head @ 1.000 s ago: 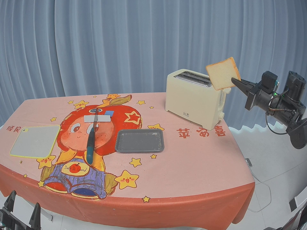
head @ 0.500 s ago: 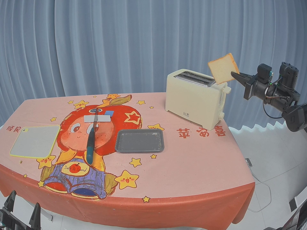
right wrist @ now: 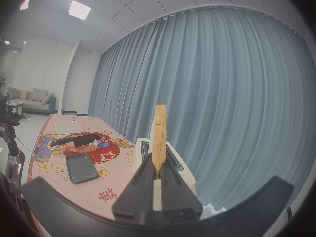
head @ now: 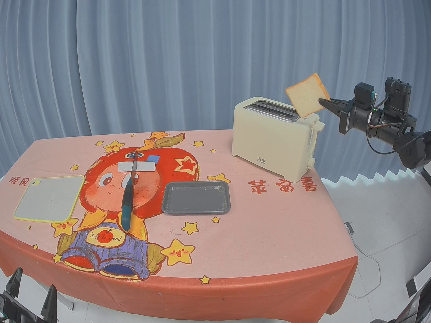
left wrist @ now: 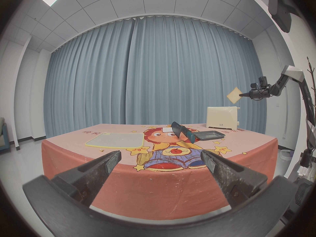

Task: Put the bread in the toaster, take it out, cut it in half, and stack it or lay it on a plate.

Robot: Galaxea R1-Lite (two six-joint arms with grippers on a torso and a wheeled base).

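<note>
Right gripper (head: 324,102) moves level, fingers clamped on bread (head: 306,94) | bread tilted above toaster's (head: 271,137) 3 o'clock end, edging toward 9 | toaster at surface's (head: 269,229) 2 o'clock | left gripper (left wrist: 161,165) fingers apart | slot insertion looks imminent

The right tool (head: 322,100) has carried the bread (head: 306,94) sideways — edging in above the toaster (head: 269,135).

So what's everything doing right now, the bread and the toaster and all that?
bread: in the air above the toaster's end, pinched by the right gripper
right gripper: shut on the bread
left gripper: open, holding nothing
toaster: upright on the table, slots empty
knife: propped in a white rest on the table
tray: flat on the table, empty
cutting board: flat on the table
</note>
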